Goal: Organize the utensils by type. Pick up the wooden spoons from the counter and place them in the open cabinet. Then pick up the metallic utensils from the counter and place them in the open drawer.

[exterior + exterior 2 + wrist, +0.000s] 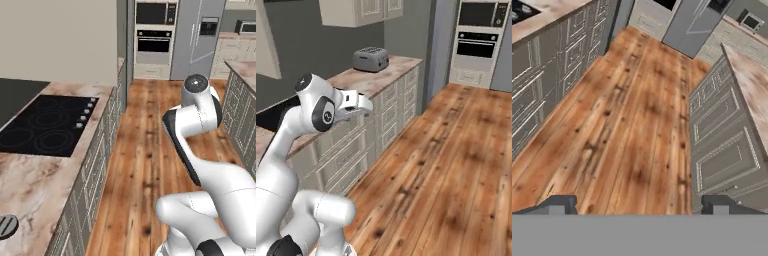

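Left base view: arm (200, 150) folded up over the wood floor (145, 150), in the aisle between two runs of cabinets. Counter (40, 175) on the left, mottled reddish-cream stone, with a black cooktop (45, 125) set into it. Round grey object (6, 226) at the counter's near edge, cut by the frame, can't tell what it is. Wall oven (154, 32) and grey fridge (197, 37) at the far end. No utensils on the stretch of counter visible here.

Right base view: same counter runs away along the left wall, grey toaster (370, 59) at its far end, cream wall cabinets (361, 11) above it with doors closed. Cream drawer fronts (356, 145) below the counter all look pushed in. Gripper (360, 105) sticks out from the wrist over the aisle floor, holding nothing.

Hand view: camera looks down the aisle at the floor. Two dark fingertips (559, 204) at the bottom corners, set wide apart, nothing between them. Second counter (752, 85) with panelled fronts on the right
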